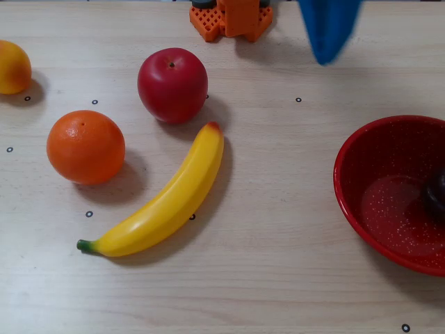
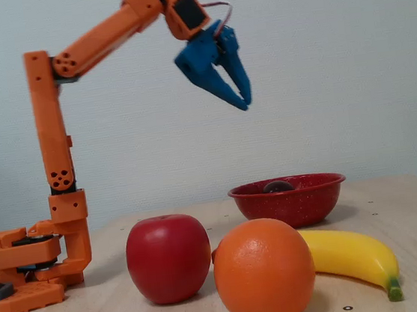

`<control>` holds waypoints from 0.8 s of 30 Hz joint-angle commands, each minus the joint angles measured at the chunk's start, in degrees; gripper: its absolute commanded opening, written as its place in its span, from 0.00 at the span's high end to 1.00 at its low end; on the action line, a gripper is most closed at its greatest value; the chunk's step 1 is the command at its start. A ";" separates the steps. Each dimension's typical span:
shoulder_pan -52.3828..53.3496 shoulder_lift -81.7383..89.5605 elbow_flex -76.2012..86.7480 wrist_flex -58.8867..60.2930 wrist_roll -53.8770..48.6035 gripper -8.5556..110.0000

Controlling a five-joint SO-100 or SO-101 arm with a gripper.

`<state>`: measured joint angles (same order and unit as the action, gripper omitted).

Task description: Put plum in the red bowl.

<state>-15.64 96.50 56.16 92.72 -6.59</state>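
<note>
Blue two-finger gripper (image 2: 240, 92), carried on the orange jointed arm (image 2: 54, 136): in the fixed view it hangs high above the table, up and to the left of the large glossy red bowl (image 2: 289, 199), with nothing between its fingers. Its jaws look nearly closed there, the tips close together, though the fingers overlap from this angle and you should not take that as certain. In the overhead view only a blurred blue tip (image 1: 327, 31) shows at the top edge, well apart from the red bowl (image 1: 348, 188).

Small, dark, almost black plum (image 2: 277, 186): it lies inside the red bowl, its top just showing over the rim in the fixed view; in the overhead view the plum (image 1: 438, 191) sits at the frame's right edge on the speckled floor of the bowl.

Red apple (image 1: 172, 85), round orange (image 1: 85, 147) and yellow banana (image 1: 163, 202): all lie on the wooden table (image 1: 278, 264), well left of the red bowl in the overhead view.

Judged from this, the placing looks done. To finish well, keep the arm high as you draw it back toward its base (image 1: 231, 17), so nothing clips the bowl's rim or the apple.
</note>
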 commanded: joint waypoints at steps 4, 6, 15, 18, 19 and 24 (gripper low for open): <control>4.92 16.26 9.67 -0.44 0.35 0.93; 6.33 20.48 14.85 -1.41 -0.44 0.93; 11.34 40.34 35.07 -3.43 -3.96 0.93; 12.13 43.86 38.23 -2.20 -3.78 0.93; 12.30 44.65 39.20 -2.02 -3.69 0.93; 12.57 47.99 43.77 -4.66 -2.64 0.93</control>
<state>-5.10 142.38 101.51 91.05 -9.40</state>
